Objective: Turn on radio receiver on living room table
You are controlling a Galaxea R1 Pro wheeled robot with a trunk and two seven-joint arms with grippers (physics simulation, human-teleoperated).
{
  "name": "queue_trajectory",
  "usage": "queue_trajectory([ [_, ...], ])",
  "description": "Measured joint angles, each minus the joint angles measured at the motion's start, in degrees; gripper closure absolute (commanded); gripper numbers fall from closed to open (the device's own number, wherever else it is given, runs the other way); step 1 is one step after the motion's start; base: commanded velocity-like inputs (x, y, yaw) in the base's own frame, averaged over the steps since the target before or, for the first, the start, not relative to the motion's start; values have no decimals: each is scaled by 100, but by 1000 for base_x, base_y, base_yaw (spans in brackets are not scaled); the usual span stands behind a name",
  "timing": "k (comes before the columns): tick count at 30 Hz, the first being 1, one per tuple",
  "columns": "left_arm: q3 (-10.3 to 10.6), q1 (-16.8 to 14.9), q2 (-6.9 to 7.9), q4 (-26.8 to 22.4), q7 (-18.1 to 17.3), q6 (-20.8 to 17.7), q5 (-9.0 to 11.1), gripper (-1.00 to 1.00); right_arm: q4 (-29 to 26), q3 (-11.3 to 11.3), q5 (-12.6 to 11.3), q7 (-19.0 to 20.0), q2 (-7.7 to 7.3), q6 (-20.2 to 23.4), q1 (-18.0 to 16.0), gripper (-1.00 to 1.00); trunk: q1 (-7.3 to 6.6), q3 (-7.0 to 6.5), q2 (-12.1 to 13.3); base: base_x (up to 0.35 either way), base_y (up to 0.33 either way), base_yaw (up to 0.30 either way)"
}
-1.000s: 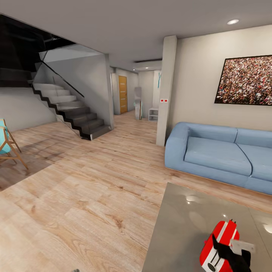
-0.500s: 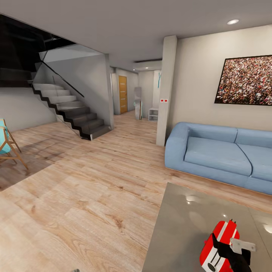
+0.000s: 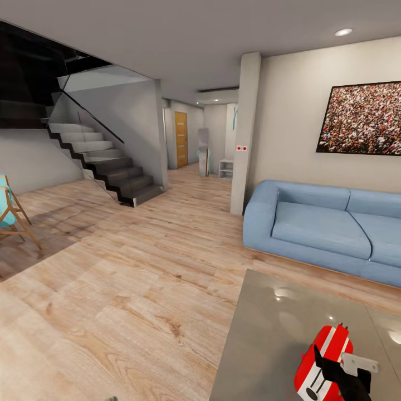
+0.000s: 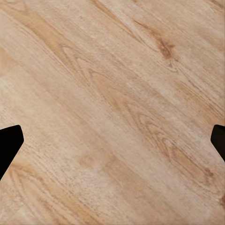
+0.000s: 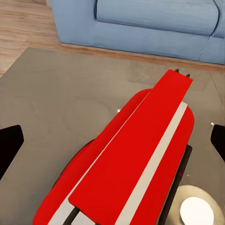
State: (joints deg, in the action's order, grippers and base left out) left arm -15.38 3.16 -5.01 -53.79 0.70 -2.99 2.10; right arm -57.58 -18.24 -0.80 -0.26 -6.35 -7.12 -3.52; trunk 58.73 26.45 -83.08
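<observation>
a home's living room: blue sofa (image 3: 328,228) on the right by the far wall, framed picture (image 3: 361,118) above it (a crowd scene), staircase (image 3: 106,161) far left, wood floor (image 3: 122,289), glossy low table (image 3: 267,334) near.

At the lower right of the head view, the right gripper (image 3: 334,374) shifts slightly lower over the radio receiver (image 3: 322,362).

We see the table (image 3: 262,334), glossy grey, standing on the wooden floor (image 3: 122,289), with the radio receiver (image 3: 323,359) lying on its top.
</observation>
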Motion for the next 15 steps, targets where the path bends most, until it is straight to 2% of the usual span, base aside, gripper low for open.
queue_trajectory([
  [15,0,0,0,0,0,0,1,-100,1,5,-7,9,2,0,0,-100,0,0,0,0,0,0],
])
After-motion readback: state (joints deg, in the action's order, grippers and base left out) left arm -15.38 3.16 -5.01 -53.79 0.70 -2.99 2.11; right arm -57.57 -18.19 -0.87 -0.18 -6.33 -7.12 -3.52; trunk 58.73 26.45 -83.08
